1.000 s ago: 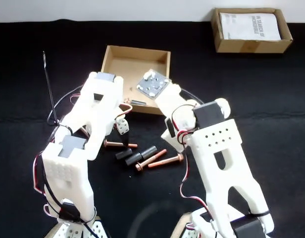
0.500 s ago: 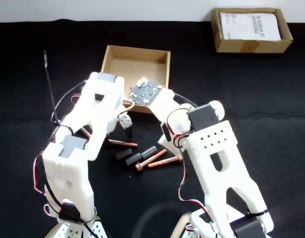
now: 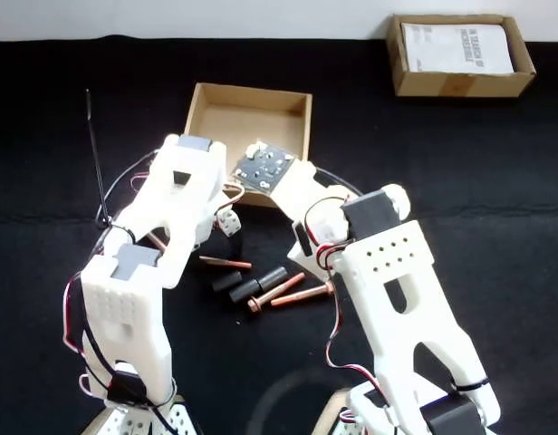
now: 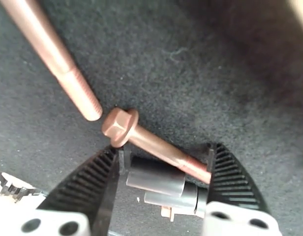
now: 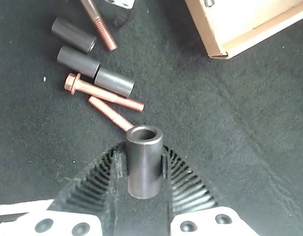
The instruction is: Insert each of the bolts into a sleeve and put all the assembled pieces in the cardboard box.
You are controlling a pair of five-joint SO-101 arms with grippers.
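My right gripper (image 5: 143,153) is shut on a dark grey sleeve (image 5: 143,160), held upright with its bore facing the camera, above the black mat. My left gripper (image 4: 165,147) is open and low over a copper bolt (image 4: 141,140) that lies between its fingertips, hex head by one tip. A second bolt (image 4: 48,54) lies just beyond. On the mat between the arms lie three sleeves (image 3: 245,290) and several bolts (image 3: 302,294). The open cardboard box (image 3: 252,90) stands behind them, its front corner (image 5: 215,49) close to my right gripper.
A second cardboard box (image 3: 401,63) holding a printed sheet sits at the back right. A thin black rod (image 3: 95,154) and cables rise beside the left arm. Black mat stretches to the far left and right.
My right arm's wrist has moved slightly left along the box's front edge, keeping the sleeve. The left gripper has shifted slightly away from the loose pile. The loose sleeves and bolts lie as before.
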